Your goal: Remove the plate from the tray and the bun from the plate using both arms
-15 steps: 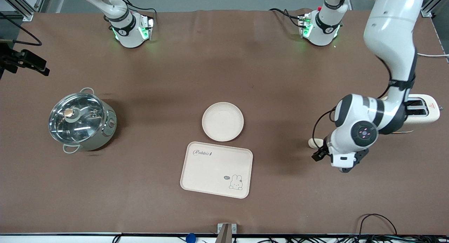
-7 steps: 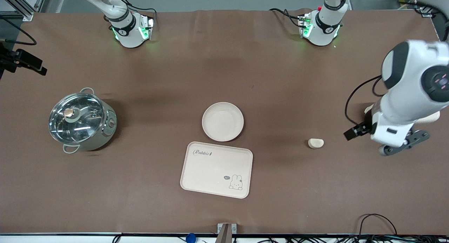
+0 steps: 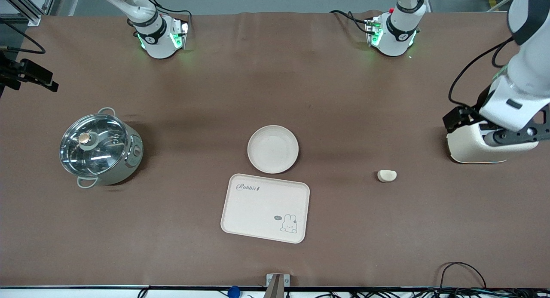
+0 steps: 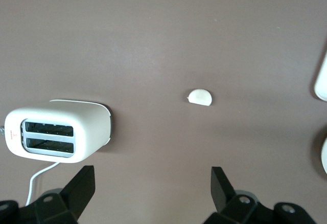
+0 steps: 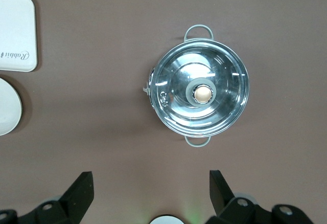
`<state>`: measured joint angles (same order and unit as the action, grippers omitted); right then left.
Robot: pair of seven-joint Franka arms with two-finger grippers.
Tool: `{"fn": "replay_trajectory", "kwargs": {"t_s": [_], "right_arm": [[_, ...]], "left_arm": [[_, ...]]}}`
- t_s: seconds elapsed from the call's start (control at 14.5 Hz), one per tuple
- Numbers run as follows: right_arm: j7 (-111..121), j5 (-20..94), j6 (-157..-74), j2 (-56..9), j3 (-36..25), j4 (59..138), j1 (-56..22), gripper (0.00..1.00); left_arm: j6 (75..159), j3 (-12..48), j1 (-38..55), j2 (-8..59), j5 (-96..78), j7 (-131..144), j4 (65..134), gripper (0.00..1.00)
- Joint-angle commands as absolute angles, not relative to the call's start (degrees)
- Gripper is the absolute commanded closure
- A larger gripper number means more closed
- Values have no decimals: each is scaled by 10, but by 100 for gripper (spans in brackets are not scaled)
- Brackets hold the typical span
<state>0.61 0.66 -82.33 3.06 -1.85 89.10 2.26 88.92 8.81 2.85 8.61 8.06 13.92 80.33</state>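
Cream plate [image 3: 273, 149], cream tray [image 3: 258, 212] with script and bunny drawing, pale bun [image 3: 386, 176], brown table [image 3: 300, 96], seemingly off-white toaster [image 4: 56, 137], silvery pot [image 3: 100, 149].

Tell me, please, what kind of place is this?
Probably a robotics lab bench set up as a mock kitchen: two arms bolted to a brown-covered table, with a lidded pot, a toaster and a tray.

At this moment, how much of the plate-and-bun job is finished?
Both removals look done: the plate sits on the table beside the tray, and the bun lies alone toward the left arm's end. Nothing is in hand; the open left end effector hangs over the toaster, the right end effector over the pot. Nothing remains.
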Motion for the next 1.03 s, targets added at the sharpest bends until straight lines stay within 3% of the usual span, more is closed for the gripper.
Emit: {"fn": "replay_trajectory", "kwargs": {"t_s": [0.0,0.48,0.96], "right_arm": [[25,-14,-830,41,-11,899,33,0],[40,-17,-832,41,-17,902,34,0],[37,-15,-831,40,-17,903,36,0]], "left_arm": [[884,81,19,30,40,84,847,0],[887,70,-9,-101,4,27,987,0],[884,83,-8,-84,5,25,954,0]]}}
